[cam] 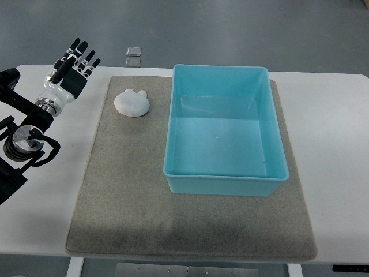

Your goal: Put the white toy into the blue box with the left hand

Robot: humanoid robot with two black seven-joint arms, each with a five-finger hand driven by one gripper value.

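Note:
A white toy (132, 103) with two small ears lies on the grey mat (127, 196), near the mat's far left corner. A light blue box (222, 179) stands on the mat just to the right of the toy and holds nothing. My left hand (74, 64) is over the white table at the far left, to the left of the toy and apart from it. Its black fingers are spread and hold nothing. The right arm does not show.
The white table (334, 144) carries the mat. Two small clear squares (133, 56) lie on the floor beyond the table's far edge. The left arm's joints (24, 141) sit along the left edge of the picture.

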